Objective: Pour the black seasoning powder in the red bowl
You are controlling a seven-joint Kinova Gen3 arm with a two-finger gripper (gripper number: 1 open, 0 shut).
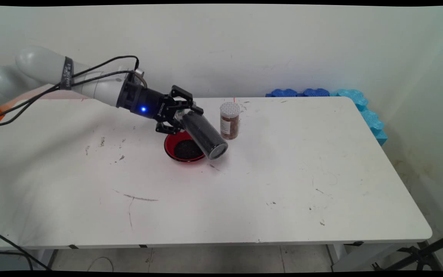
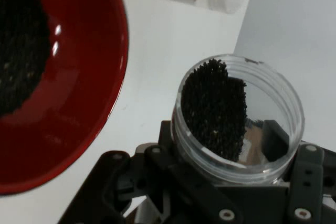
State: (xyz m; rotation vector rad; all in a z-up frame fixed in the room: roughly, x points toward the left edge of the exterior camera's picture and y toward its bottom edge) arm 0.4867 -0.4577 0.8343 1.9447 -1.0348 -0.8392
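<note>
Gripper [image 1: 185, 117] clamps tilted jar [image 1: 205, 134], hiding bowl's [image 1: 171, 148] rim.

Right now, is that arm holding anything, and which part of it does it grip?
Yes. The fingers grip a clear jar of black grains by its open-mouth end, tilted, closed end low, above the red bowl.

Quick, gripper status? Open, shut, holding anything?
Gripper: shut on the jar of black grains, tilted beside the red bowl.
</note>
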